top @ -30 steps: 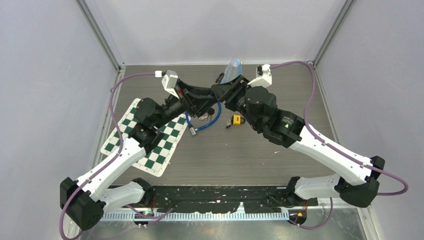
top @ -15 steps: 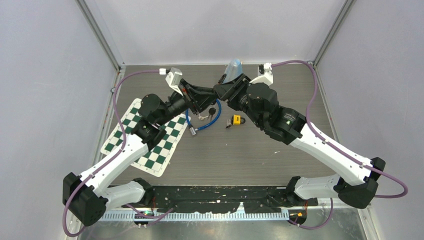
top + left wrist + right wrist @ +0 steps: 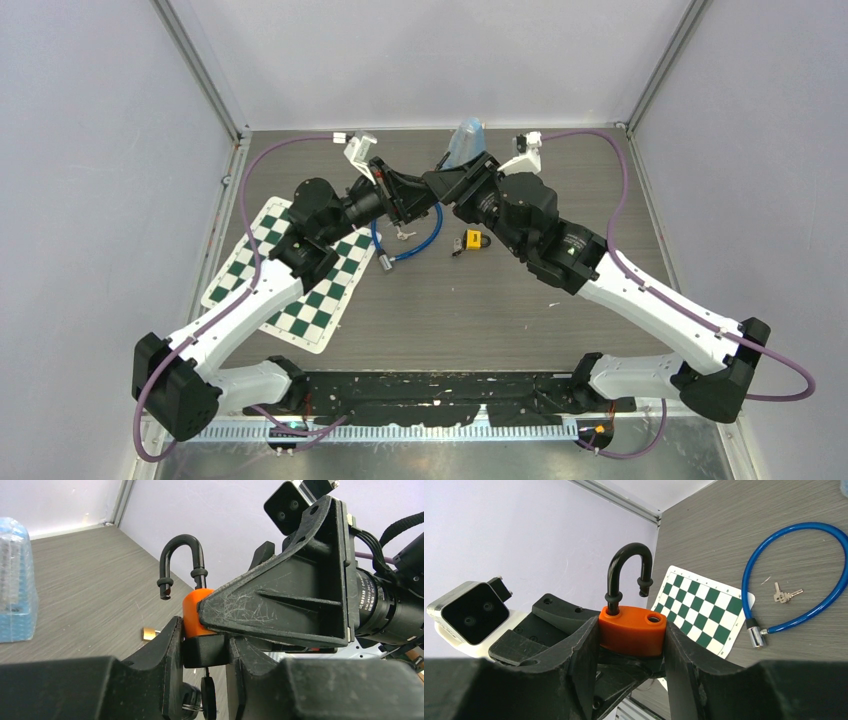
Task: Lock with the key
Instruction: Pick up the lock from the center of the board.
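Between its own fingertips the left gripper [image 3: 205, 647] has just closed on the black lower body of the orange plastic-cased padlock [image 3: 630, 634], which the right gripper [image 3: 630, 627] stays clamped around, black steel shackle [image 3: 613, 577] sprung open above, black-headed key seated below; the right gripper can likely let go next.

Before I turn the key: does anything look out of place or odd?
Only the orange padlock in the right gripper: its shackle stands raised, free end out of its hole. The left gripper grips the padlock's lower body. Nothing looks spilled or damaged.
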### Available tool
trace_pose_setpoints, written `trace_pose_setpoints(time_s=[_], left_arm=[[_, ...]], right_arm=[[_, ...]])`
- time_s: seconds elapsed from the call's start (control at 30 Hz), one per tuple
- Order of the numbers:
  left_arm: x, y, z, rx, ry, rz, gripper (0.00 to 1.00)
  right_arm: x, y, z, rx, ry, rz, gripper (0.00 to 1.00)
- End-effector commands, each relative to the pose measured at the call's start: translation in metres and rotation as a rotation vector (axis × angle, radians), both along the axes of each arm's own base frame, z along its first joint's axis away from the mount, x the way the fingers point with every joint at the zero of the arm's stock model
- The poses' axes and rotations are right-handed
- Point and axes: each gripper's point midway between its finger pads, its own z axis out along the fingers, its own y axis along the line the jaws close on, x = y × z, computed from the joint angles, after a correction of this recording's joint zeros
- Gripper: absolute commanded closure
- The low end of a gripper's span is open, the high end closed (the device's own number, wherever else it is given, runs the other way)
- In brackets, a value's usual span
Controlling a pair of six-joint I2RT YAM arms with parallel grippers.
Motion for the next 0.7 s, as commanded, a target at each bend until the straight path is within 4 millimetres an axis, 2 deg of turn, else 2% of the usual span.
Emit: trace_pose_setpoints(time_s=[0.0, 0.03, 0.07, 0.1, 0.13, 0.17, 0.2, 0.3, 0.33, 0.43, 0.53, 0.6, 0.67], left_arm=[[-0.004, 0.005, 0.035, -0.058, -0.069, 0.013, 1.0], [-0.003, 0.006, 0.035, -0.055, -0.075, 0.026, 1.0], [-0.001, 0.008, 0.033, -0.046, -0.065, 0.041, 1.0], [0.002, 0.011, 0.03, -0.033, -0.052, 0.064, 1.0], [0.004, 0.013, 0.027, -0.016, -0.045, 0.076, 1.0], [0.004, 0.014, 0.027, -0.002, -0.053, 0.073, 1.0], [0.004, 0.015, 0.026, 0.014, -0.054, 0.067, 1.0], [0.004, 0.019, 0.022, 0.062, -0.058, 0.063, 1.0], [0.004, 0.021, 0.022, 0.076, -0.065, 0.06, 1.0], [-0.003, 0.025, 0.02, 0.115, -0.093, 0.0, 1.0], [-0.017, 0.027, 0.017, 0.186, -0.127, -0.1, 1.0], [-0.026, 0.029, 0.011, 0.244, -0.154, -0.152, 1.0], [-0.037, 0.032, 0.009, 0.296, -0.202, -0.205, 1.0]], right_arm=[[-0.014, -0.003, 0.043, 0.136, -0.059, 0.042, 0.78], [-0.014, -0.004, 0.037, 0.122, -0.044, 0.037, 0.65], [-0.013, -0.006, 0.035, 0.113, -0.04, 0.023, 0.58], [-0.012, -0.009, 0.028, 0.095, -0.036, 0.013, 0.45], [-0.011, -0.016, 0.028, 0.094, -0.042, -0.014, 0.28], [-0.008, -0.02, 0.021, 0.081, -0.035, -0.034, 0.21], [-0.007, -0.027, 0.022, 0.087, -0.039, -0.05, 0.13], [0.004, -0.047, 0.011, 0.08, -0.025, -0.08, 0.06], [0.002, -0.049, 0.012, 0.087, -0.027, -0.057, 0.05], [0.01, -0.069, 0.007, 0.08, -0.03, -0.057, 0.04], [0.006, -0.073, 0.006, 0.066, -0.047, 0.027, 0.09], [0.002, -0.068, 0.012, 0.043, -0.091, 0.121, 0.11], [-0.006, -0.058, 0.017, -0.064, -0.206, 0.236, 0.12]])
